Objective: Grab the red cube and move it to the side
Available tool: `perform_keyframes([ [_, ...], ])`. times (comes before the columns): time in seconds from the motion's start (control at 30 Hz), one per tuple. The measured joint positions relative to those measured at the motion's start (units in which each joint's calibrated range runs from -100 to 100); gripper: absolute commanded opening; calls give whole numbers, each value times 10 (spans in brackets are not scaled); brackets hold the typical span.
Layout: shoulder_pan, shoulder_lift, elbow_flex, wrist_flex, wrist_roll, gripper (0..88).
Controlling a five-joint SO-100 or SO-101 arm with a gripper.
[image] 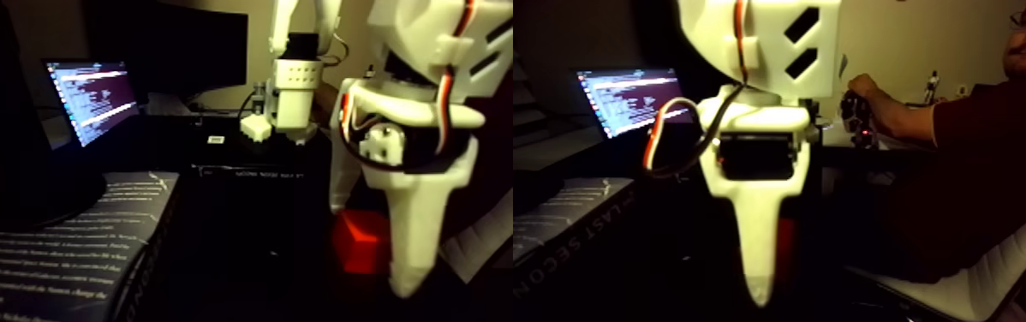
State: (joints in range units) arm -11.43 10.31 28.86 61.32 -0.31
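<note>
The white gripper [404,287] is hanging right in front of the camera in the fixed view, which is showing two side-by-side pictures of the same scene. Its long pointed finger [410,240] is aiming straight down at the dark table [263,257]. The red cube [360,240] is sitting on that table, tucked just behind the finger and sticking out to its left in the left picture. In the right picture a thin slice of red is peeking out on the finger's right side. So the cube is lying right at the fingertip, very close, maybe touching. I cannot tell if the jaws are apart or squeezing the cube, because the near finger is hiding the rest. I think the grab is the step in hand. Off to the left a printed book [49,257] is lying flat. Farther back a laptop screen [92,98] is glowing, and a person [991,154] is sitting in a chair [999,274] at the right.
</note>
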Motion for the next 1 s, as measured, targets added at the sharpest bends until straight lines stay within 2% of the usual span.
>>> perform_keyframes([
  [0.17,0,0,0,0,-3,96],
  [0.23,0,0,0,1,-9,66],
  [0.73,0,0,0,3,-15,101],
  [1.0,0,-32,-52,86,-15,100],
])
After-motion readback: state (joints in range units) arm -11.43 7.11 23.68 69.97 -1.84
